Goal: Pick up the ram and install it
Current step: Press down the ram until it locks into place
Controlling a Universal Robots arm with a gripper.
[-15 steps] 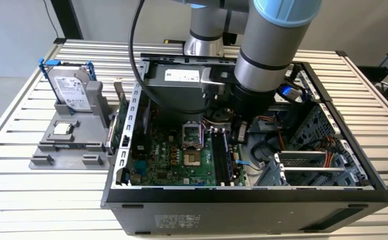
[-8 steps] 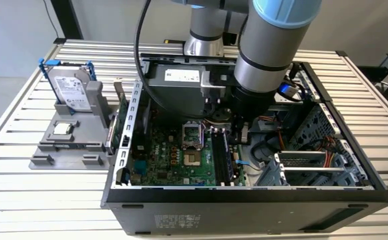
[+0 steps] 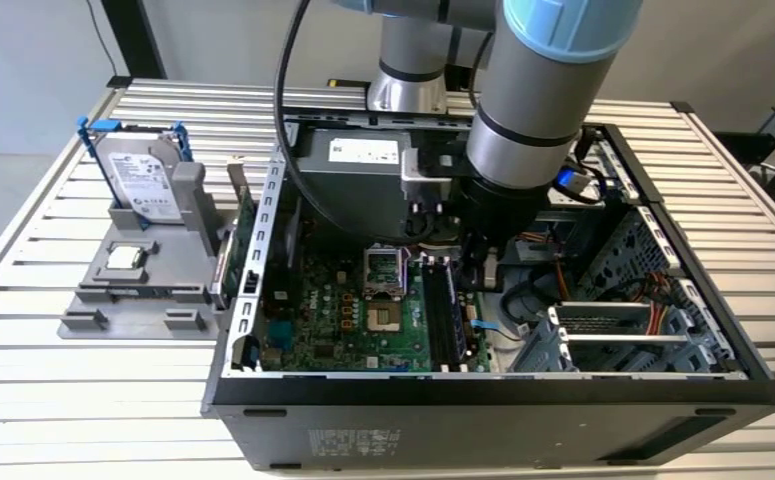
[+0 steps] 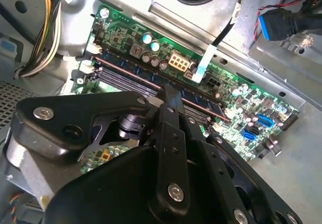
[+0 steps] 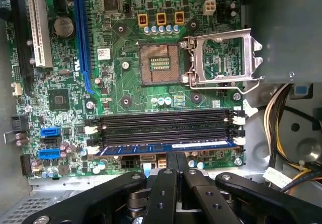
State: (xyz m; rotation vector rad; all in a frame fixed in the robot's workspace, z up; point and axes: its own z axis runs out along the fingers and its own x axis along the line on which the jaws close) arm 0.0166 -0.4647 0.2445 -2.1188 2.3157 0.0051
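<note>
The ram (image 5: 166, 147) sits on edge in the motherboard slot nearest my gripper, its bluish top edge and pale label facing up. Three black slots (image 5: 161, 126) beside it hold nothing. My gripper (image 5: 176, 157) is shut, with both fingertips pressed together at the middle of the ram's top edge and nothing held between them. In the exterior view my gripper (image 3: 478, 262) reaches down inside the open computer case (image 3: 494, 385), over the memory slots. In the second wrist view the shut fingertips (image 4: 170, 90) are just above the row of slots.
The open processor socket (image 5: 160, 63) lies beside the slots. Cable bundles (image 5: 287, 113) and a drive cage (image 3: 621, 335) crowd the case. Outside it, a grey holder (image 3: 134, 300) carries a hard drive (image 3: 147, 185) and a small silver chip (image 3: 126, 258). A thin green board (image 3: 238, 225) stands by the case wall.
</note>
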